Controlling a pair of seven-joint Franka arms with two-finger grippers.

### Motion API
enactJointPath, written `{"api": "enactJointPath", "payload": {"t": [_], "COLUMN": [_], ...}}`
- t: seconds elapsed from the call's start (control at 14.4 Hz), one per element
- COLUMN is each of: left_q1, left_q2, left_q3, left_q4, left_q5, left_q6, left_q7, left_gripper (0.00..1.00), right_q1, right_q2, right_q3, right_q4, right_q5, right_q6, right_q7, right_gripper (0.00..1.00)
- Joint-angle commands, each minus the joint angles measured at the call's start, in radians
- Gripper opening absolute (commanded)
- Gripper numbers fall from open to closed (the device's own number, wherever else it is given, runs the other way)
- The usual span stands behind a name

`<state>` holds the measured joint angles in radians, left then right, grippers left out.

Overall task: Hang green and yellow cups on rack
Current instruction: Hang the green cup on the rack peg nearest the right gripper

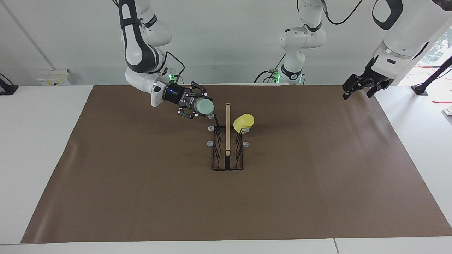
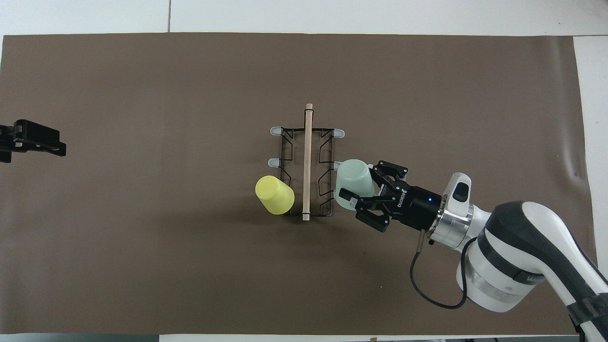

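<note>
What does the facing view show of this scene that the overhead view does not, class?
Facing view only: both arm bases by the wall, and the rack's pegs rising at different heights. Overhead view only: the rack's rectangular wire outline. Both: the yellow cup hanging on a peg, the right gripper gripping the green cup at the rack, and the left gripper open, waiting at its table end.
</note>
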<state>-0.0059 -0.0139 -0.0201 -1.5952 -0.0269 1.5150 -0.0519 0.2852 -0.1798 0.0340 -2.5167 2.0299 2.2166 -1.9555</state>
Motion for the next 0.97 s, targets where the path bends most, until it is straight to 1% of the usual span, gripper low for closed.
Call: {"api": "enactJointPath", "payload": {"t": [0.0,0.14,0.28,0.56,0.63,0.76,0.9], "left_q1": [0.007,0.004,0.001,-0.002,-0.002,-0.002,0.000], "left_q2": [-0.007,-0.009,-0.011,-0.011,-0.014,-0.014,-0.014], "left_q3": [-0.007,-0.007,-0.008,-0.009,-0.009,-0.009,-0.009], "left_q4": [-0.014,-0.019,-0.025,-0.029,-0.029,-0.029,-0.029], "left_q5": [-0.005,-0.002,0.022,0.022,0.022,0.022,0.022], "left_q6": [-0.024,-0.018,-0.015,-0.009,-0.009,-0.012,-0.012], "left_q7": [0.018,0.017,0.020,0.017,0.015,0.009,0.007], "left_gripper": [1.00,1.00,1.00,1.00,1.00,1.00,1.00], "right_q1": [0.003,0.012,0.014,0.041,0.043,0.075,0.081], "right_q2": [0.032,0.046,0.045,0.046,0.063,0.112,0.137], "right_q3": [0.004,0.004,0.006,0.006,0.006,0.006,0.006], "right_q4": [-0.007,-0.007,-0.008,-0.010,-0.010,-0.008,-0.010], "right_q5": [0.088,0.127,0.130,0.131,0.147,0.242,0.250], "right_q6": [-0.017,-0.022,-0.017,0.018,0.006,-0.023,-0.029], "right_q7": [-0.103,-0.112,-0.123,-0.148,-0.155,-0.242,-0.266], "right_gripper": [0.00,0.00,0.00,0.00,0.00,0.00,0.00]}}
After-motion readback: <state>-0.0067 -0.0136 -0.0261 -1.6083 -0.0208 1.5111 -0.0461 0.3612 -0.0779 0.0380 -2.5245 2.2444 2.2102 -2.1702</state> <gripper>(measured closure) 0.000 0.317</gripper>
